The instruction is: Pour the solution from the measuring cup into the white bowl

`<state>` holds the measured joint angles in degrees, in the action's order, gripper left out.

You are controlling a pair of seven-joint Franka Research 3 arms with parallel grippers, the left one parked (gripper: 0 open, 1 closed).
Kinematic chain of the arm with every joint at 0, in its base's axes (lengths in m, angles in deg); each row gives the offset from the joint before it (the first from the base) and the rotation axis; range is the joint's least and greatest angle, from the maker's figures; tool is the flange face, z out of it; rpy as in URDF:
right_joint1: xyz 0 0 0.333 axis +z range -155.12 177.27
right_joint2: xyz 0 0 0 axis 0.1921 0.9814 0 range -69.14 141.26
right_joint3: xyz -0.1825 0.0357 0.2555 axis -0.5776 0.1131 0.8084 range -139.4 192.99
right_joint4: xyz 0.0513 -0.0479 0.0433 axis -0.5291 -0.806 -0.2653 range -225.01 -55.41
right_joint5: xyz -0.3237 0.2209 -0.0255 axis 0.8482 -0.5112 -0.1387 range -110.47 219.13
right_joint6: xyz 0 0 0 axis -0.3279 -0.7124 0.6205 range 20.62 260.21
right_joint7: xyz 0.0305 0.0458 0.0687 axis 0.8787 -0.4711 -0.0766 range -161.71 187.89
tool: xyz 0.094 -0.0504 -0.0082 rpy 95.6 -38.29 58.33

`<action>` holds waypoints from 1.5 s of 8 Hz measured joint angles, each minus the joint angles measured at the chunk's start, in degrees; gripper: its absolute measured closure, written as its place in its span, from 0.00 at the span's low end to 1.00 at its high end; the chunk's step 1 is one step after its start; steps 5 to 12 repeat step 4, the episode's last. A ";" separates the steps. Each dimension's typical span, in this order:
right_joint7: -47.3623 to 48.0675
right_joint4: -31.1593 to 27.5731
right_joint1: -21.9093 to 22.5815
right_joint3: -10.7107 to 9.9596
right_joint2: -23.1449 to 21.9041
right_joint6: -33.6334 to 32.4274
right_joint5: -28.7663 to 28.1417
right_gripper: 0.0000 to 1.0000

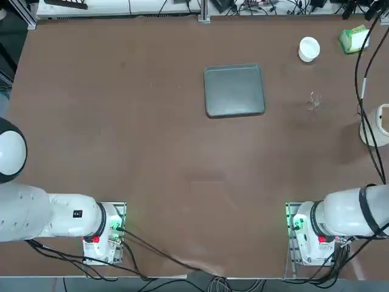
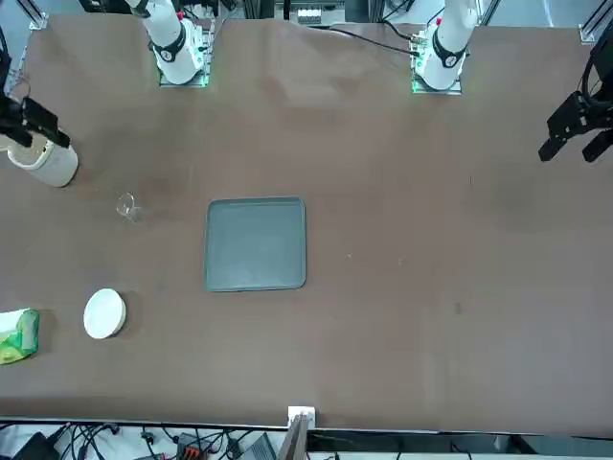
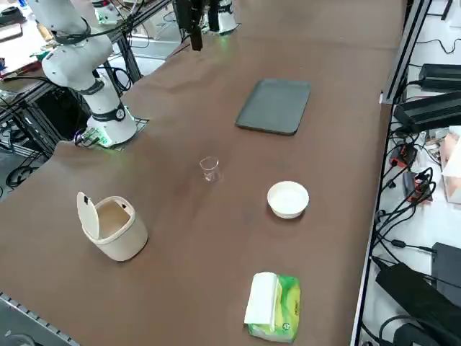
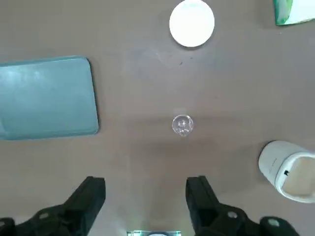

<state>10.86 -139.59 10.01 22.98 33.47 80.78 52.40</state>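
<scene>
Right gripper [image 4: 145, 194] high above the table [image 1: 121, 121], fingers spread wide, holding nothing; seen from the wrist and the right side. Measuring cup [image 4: 182, 125] upright just ahead of the fingertips, contents not discernible. White bowl [image 4: 192, 23] farther beyond, looks empty. Grey tray [image 4: 47, 98] off to one side, bare. Off-white lidded container [image 3: 112, 227] open, green packet [image 3: 277, 306] past the bowl.
</scene>
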 joint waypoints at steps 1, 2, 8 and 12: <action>0.00 -0.89 0.33 0.00 -1.20 0.17 0.00 0.00; 0.09 -2.46 0.67 -0.13 -2.65 0.60 0.00 0.00; 0.22 -5.13 2.70 -0.57 -4.95 1.36 1.29 0.00; 0.22 -5.13 2.70 -0.57 -4.95 1.36 1.29 0.00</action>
